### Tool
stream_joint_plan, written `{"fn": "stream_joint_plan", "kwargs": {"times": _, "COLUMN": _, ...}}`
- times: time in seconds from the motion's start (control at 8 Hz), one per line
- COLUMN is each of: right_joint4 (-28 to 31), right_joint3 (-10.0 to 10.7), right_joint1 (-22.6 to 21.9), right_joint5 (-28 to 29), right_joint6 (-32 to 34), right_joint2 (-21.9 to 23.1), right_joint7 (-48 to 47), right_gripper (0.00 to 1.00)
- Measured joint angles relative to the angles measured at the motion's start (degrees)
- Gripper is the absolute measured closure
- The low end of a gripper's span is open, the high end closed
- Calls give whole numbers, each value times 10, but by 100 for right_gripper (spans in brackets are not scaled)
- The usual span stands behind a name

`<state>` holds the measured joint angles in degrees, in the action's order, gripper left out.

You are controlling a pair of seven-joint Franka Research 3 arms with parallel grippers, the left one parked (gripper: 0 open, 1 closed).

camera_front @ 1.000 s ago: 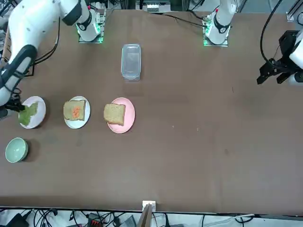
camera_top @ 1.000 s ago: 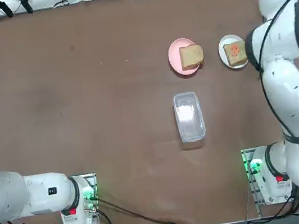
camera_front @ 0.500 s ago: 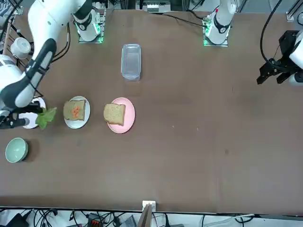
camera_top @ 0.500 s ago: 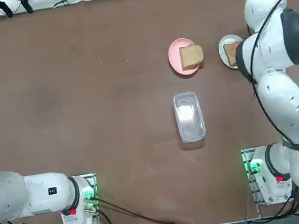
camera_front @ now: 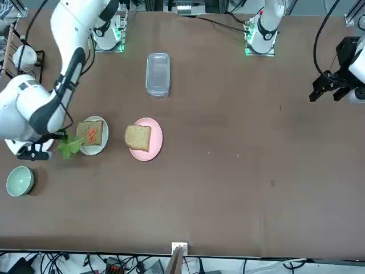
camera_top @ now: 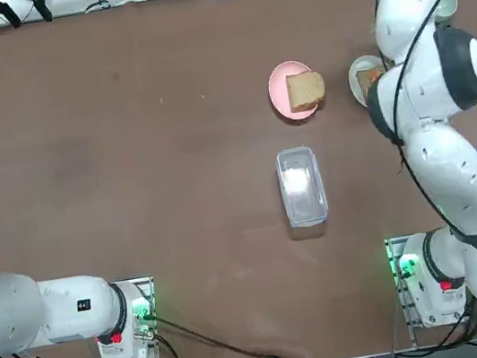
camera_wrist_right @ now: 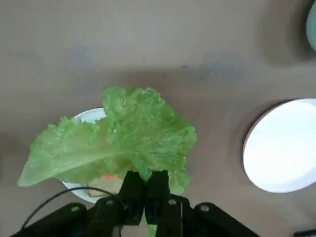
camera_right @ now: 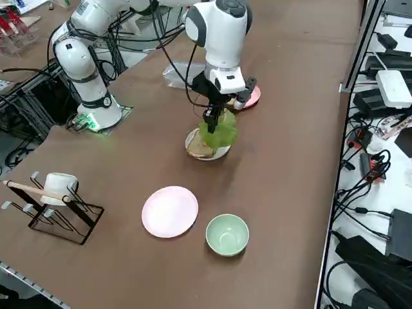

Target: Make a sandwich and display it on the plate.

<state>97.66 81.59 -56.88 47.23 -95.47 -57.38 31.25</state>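
Observation:
The white plate [camera_front: 105, 146] holds one tan bread slice [camera_front: 91, 134] with a small orange piece [camera_wrist_right: 109, 177] on top. My right gripper [camera_right: 210, 122] hangs well above that plate's outer edge, shut on the stem of a green lettuce leaf [camera_right: 219, 134]. In the wrist view the leaf [camera_wrist_right: 118, 140] spreads beyond my gripper [camera_wrist_right: 144, 181] and covers much of the plate [camera_wrist_right: 90, 116]. A second bread slice [camera_front: 137, 137] lies on the stronger pink plate [camera_front: 154, 142] beside it. From above, my arm hides part of the white plate [camera_top: 355, 79].
An emptied pale pink plate [camera_right: 170, 211] and a green bowl [camera_right: 227, 234] sit beyond the white plate, toward the table's right end. A mug rack [camera_right: 58, 199] stands at that end's corner. A clear lidded container [camera_top: 301, 185] lies mid-table, nearer the arm bases.
My right gripper has lifted the lettuce leaf off the pale pink plate and carried it sideways to the edge of the white plate with the bread.

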Motion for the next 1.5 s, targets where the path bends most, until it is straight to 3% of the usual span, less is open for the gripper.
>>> {"fn": "stream_joint_plan", "kwargs": {"times": 0.5, "right_joint4": 9, "right_joint3": -19, "right_joint1": -56, "right_joint5": -51, "right_joint6": -4, "right_joint2": -16, "right_joint7": -103, "right_gripper": 95}}
{"fn": "stream_joint_plan", "kwargs": {"times": 1.0, "right_joint4": 61, "right_joint3": -23, "right_joint1": -90, "right_joint5": -59, "right_joint6": -28, "right_joint2": -52, "right_joint7": -110, "right_gripper": 96}}
{"fn": "stream_joint_plan", "kwargs": {"times": 1.5, "right_joint4": 84, "right_joint3": -25, "right_joint1": -93, "right_joint5": -59, "right_joint6": -31, "right_joint2": -54, "right_joint7": -110, "right_gripper": 96}}
